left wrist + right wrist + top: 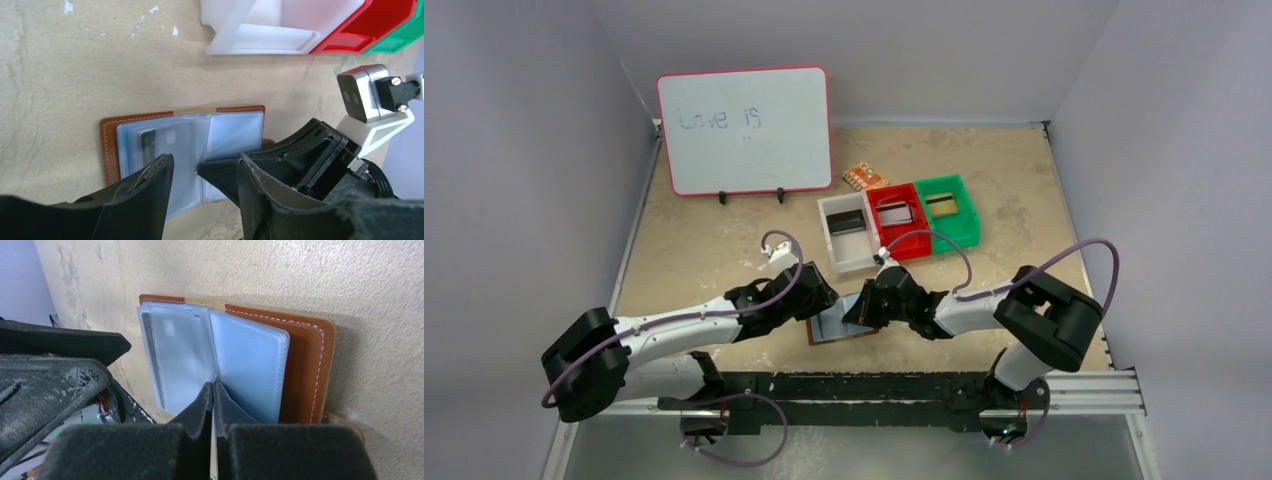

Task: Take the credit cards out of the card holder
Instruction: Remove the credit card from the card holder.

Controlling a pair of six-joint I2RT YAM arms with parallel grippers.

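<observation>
both my grippers are down at the card holder (832,328), which lies open on the table (704,260) near my bases, brown cover down and clear pockets (250,365) facing up. my right gripper (213,388) is pressed fully together, its tips at the middle of the pockets where two leaves part; i cannot tell whether a leaf is caught between them. my left gripper (204,161) has its fingers apart, one either side of the right gripper's tip, over the pockets. one credit card (150,142), pale with a dark stripe, shows through a pocket just beyond my left fingertip. further back, well apart from the holder, three more cards lie in bins: a black card (848,222) in the white bin (856,262), a silvery card (894,213) in the red bin (909,248), a gold-olive card (941,205) in the green bin (954,238).
</observation>
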